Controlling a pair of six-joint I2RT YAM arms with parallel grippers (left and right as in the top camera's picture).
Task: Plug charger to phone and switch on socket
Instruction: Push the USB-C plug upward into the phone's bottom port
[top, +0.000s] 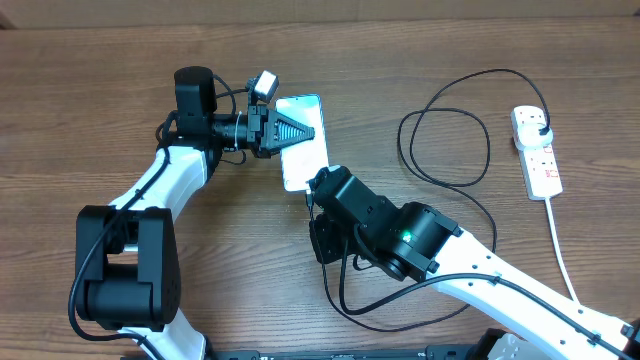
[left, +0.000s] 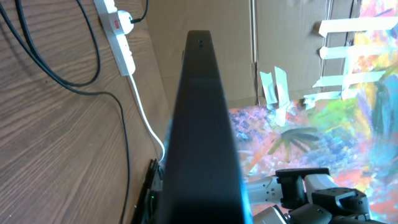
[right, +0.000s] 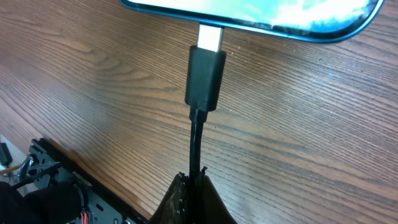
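The phone (top: 304, 148) is held above the middle of the table with its light-blue screen up. My left gripper (top: 292, 131) is shut on it near its far end; in the left wrist view its dark edge (left: 202, 124) fills the centre. My right gripper (right: 194, 186) is shut on the black charger cable (right: 197, 140) just behind the connector (right: 205, 78). The connector's silver tip touches the phone's lower edge (right: 261, 18). The cable (top: 445, 150) loops right to a white plug in the white socket strip (top: 536, 150), also in the left wrist view (left: 118, 34).
The socket's thick white cord (top: 562, 250) runs toward the front right. Cable slack (top: 400, 305) loops under my right arm. The right arm base (left: 323, 193) shows in the left wrist view, with a colourful backdrop behind it.
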